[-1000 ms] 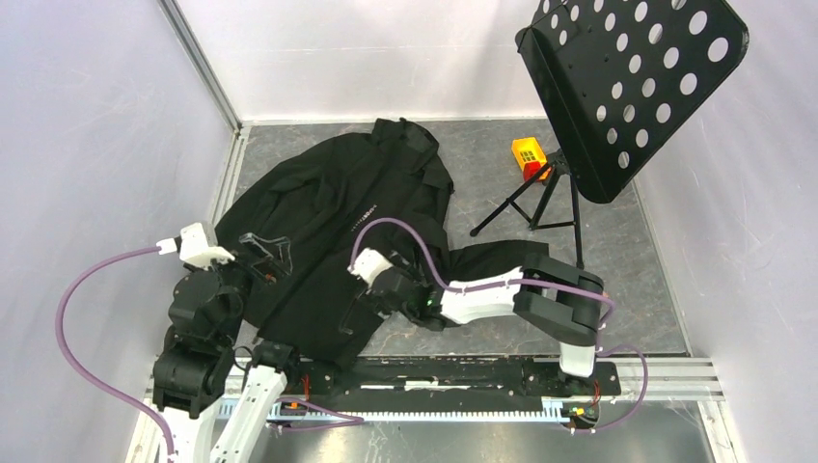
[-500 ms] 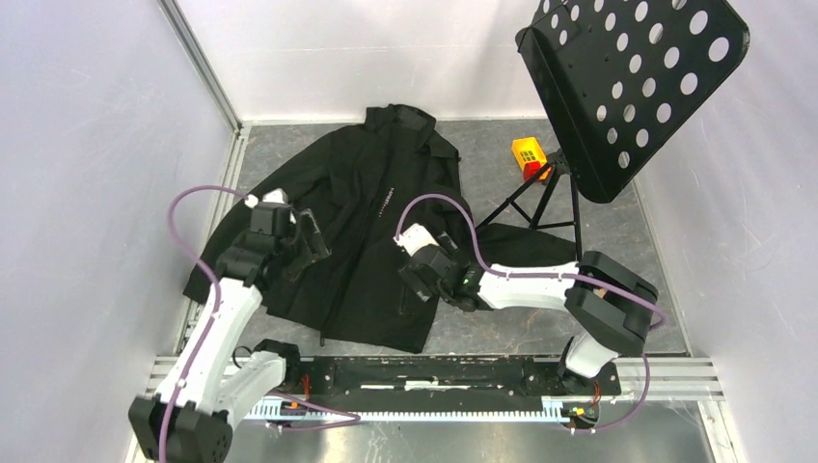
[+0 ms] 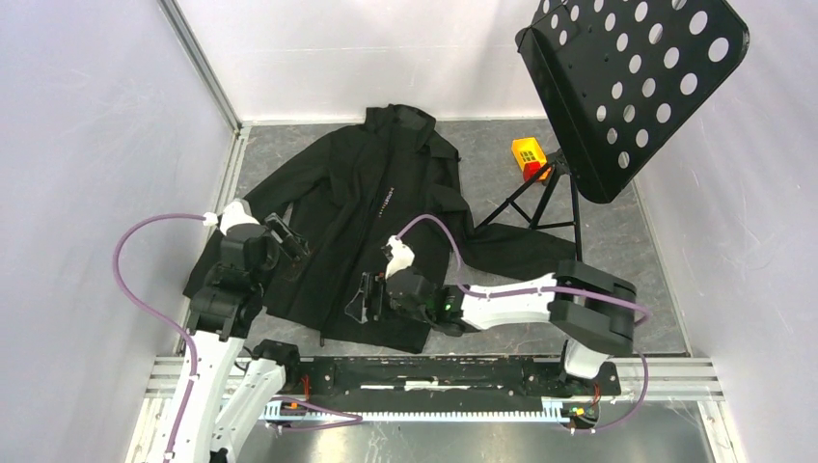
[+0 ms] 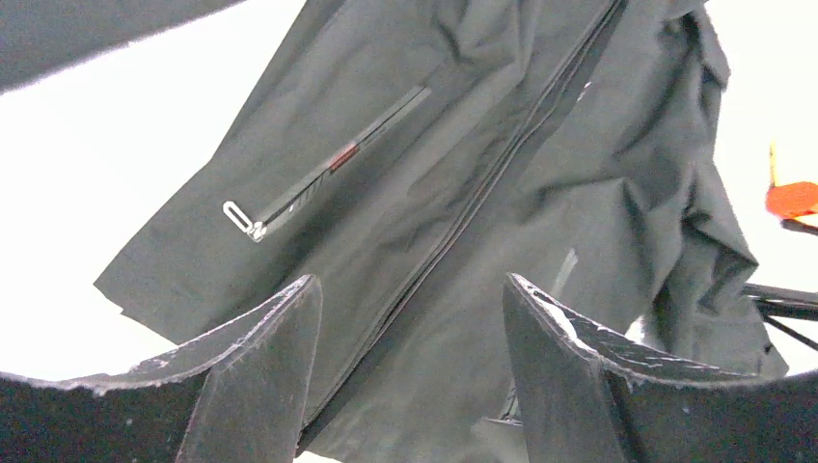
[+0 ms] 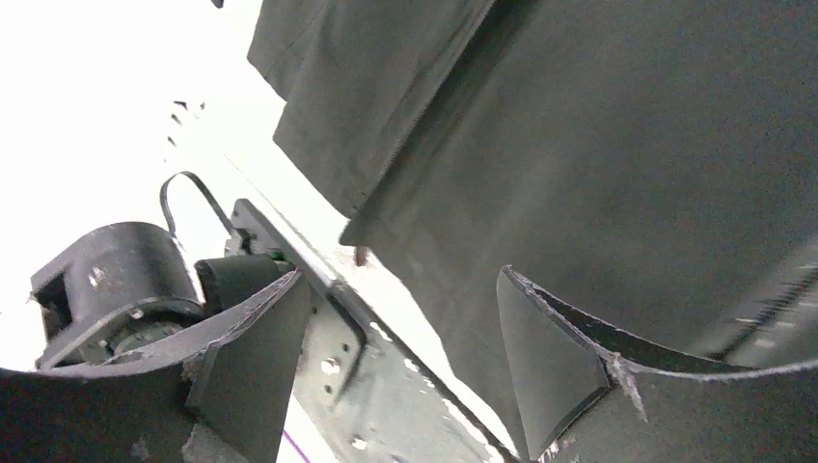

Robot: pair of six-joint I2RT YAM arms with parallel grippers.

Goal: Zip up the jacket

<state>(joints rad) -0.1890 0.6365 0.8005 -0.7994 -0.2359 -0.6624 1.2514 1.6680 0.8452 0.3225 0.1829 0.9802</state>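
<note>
Right gripper (image 3: 361, 297) hangs over the bottom hem of the jacket (image 3: 338, 203), jaws wide apart, holding nothing. Left gripper (image 3: 286, 239), also open and empty, hangs over its left side. The jacket lies spread flat on the table (image 3: 617, 241), collar at the far end, near the music stand (image 3: 627, 87).

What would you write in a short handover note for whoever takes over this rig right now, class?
Left jaws: open, empty, above the jacket on the left arm's side.
Right jaws: open, empty, over the hem.
Jacket: spread flat, collar away from the arms, front zip facing up.
Done: jacket laid out; nothing gripped.
Left: hold the hem, find the slider, pull the zip up to the collar.
</note>
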